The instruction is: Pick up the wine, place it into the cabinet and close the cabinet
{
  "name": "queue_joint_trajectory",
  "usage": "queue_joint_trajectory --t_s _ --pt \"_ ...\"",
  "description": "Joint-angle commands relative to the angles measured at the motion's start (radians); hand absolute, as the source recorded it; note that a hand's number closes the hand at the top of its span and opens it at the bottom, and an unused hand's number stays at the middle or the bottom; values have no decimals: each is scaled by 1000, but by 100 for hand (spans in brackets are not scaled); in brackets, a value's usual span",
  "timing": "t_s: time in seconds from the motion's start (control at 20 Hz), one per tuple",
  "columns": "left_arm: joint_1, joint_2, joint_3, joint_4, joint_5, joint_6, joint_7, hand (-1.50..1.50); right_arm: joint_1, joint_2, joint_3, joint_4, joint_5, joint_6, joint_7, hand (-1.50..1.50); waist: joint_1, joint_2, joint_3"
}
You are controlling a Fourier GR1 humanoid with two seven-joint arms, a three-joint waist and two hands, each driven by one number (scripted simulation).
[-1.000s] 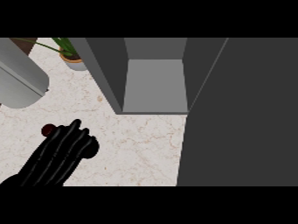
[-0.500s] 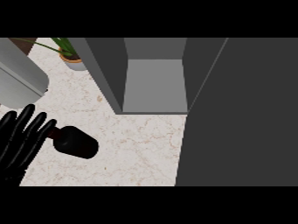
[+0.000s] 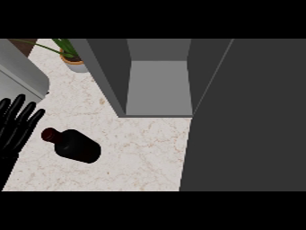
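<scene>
Our left hand (image 3: 8,128) hung open, holding nothing, just beside the wine bottle (image 3: 74,145) lying on the table (image 3: 142,157). We judged pickup unfinished: next, grasp it for the open cabinet (image 3: 156,85).

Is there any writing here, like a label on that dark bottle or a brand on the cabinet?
None. No words, numbers or signs can be read anywhere in this view.
The wine bottle shows no label.
The cabinet, the counter and the plant pot carry no print.
</scene>
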Motion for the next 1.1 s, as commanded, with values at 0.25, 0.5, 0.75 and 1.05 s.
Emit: queue_joint_trajectory --t_s 0.25,0.5,0.75,1.05 --pt "-68 33 84 333 -72 -140 -160 -150 48 -2 5 -109 -32 13 43 -150 -6 1 0" --pt "-81 10 58 451 -151 -168 -230 -150 -20 2 22 -131 4 -23 133 -150 -3 0 0" --pt "-137 -21 42 629 -233 -176 -327 -150 -16 3 -12 -67 -37 4 77 -150 -4 1 0" --pt "-191 8 82 831 -277 -224 -459 -150 110 19 23 -60 -11 63 -77 -150 -6 1 1"
